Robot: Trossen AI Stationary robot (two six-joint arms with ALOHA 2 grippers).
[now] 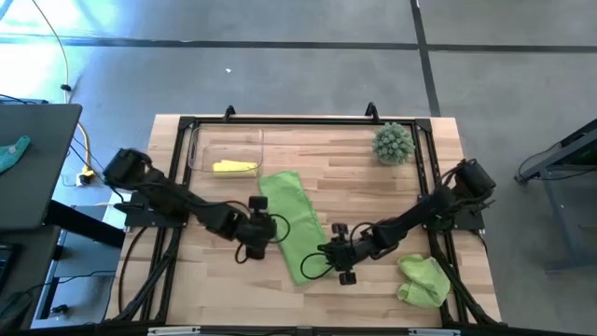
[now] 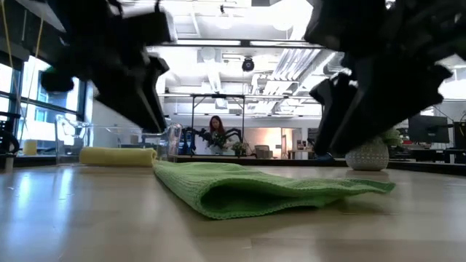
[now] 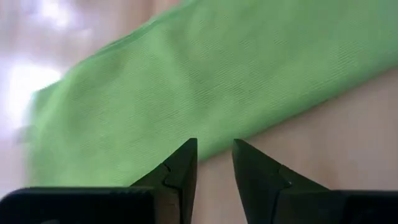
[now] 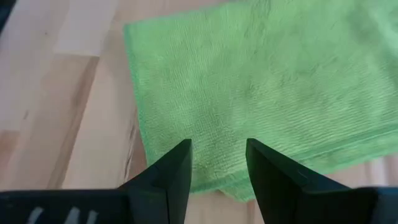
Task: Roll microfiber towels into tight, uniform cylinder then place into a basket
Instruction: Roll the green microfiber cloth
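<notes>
Between the narrowly parted left gripper (image 1: 257, 227) and wider-parted right gripper (image 1: 338, 248) lies the folded light green microfiber towel (image 1: 292, 222), held by neither.

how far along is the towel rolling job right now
Done: a yellow roll lies in the clear basket. In hand: a folded green towel lies flat mid-table, with the left pincer and right pincer, both open, at its edges. Left: rolling it, plus the crumpled green towel.
</notes>
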